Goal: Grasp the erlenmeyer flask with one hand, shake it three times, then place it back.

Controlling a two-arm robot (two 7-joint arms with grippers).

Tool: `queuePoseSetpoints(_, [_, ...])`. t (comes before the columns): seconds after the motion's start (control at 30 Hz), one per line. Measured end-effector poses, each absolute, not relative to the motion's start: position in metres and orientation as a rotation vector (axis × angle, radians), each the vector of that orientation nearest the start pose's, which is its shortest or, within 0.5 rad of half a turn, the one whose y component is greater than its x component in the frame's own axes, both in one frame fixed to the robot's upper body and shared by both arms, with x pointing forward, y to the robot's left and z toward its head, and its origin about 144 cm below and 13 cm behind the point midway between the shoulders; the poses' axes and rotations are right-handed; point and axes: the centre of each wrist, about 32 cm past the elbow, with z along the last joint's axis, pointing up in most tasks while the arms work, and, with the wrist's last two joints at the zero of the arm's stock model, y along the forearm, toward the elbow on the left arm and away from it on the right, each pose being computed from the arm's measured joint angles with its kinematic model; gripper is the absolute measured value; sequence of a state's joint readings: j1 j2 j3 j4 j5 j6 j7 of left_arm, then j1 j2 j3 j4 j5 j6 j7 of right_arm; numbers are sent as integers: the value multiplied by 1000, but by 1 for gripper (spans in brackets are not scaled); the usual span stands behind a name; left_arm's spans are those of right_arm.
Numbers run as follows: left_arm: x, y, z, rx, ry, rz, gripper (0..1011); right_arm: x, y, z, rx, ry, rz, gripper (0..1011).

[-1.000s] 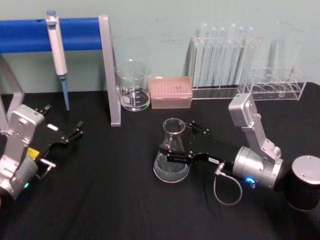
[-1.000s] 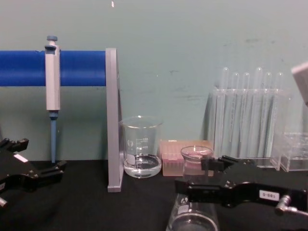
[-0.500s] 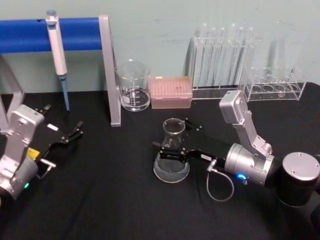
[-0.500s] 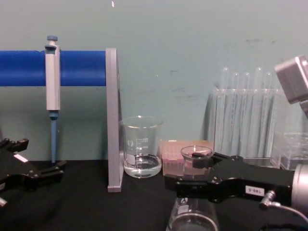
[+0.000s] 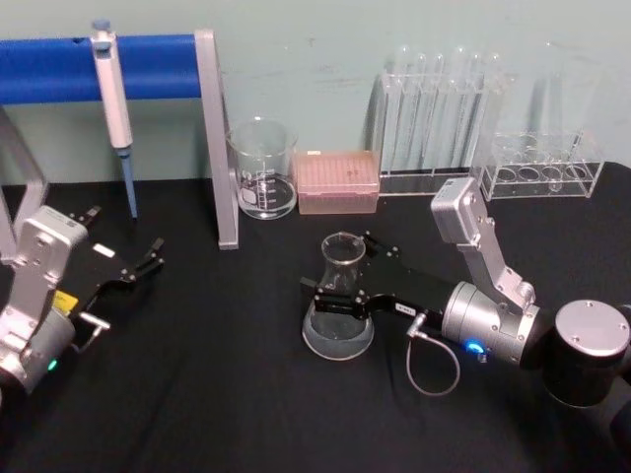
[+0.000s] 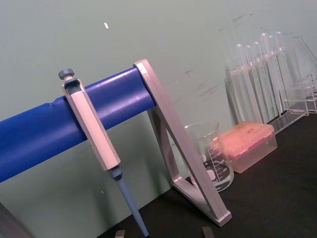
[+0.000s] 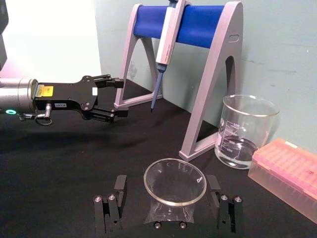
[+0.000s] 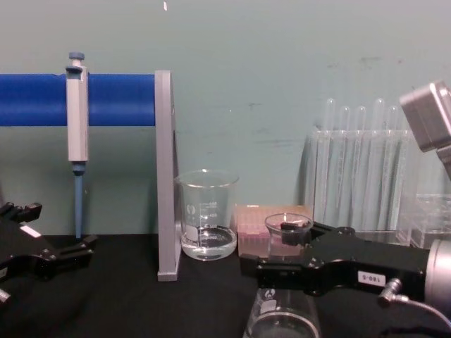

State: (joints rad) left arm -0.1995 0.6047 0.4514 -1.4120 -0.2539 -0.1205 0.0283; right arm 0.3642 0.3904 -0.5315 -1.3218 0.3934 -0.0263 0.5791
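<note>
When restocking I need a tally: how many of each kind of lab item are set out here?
Erlenmeyer flask: 1
Beaker: 1
Pipette: 1
Pipette stand: 1
Pink tip box: 1
Clear racks: 2
Total: 7

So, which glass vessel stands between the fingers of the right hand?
The erlenmeyer flask, conical with a narrow neck, inside the open right hand; the straight-sided beaker stands farther back.

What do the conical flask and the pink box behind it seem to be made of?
The erlenmeyer flask, inside the open right gripper, looks like clear glossy glass: the black cloth shows through it. The pink box seems frosted, translucent plastic, probably. The left gripper is parked at left.
</note>
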Motion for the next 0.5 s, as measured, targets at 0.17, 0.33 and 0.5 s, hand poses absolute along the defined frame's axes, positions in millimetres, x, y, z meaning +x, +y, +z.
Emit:
queuePoseSetpoints(0.17, [489, 310, 1140, 304, -285, 1248, 1001, 532, -223, 1156, -133, -24, -613, 1003])
queuePoseSetpoints(0.33, [489, 310, 1140, 305, -285, 1248, 1001, 532, -223, 1156, -133, -23, -613, 882])
queuePoseSetpoints(0.5, [489, 310, 1140, 305, -285, 1248, 1001, 532, -223, 1156, -133, -22, -613, 759])
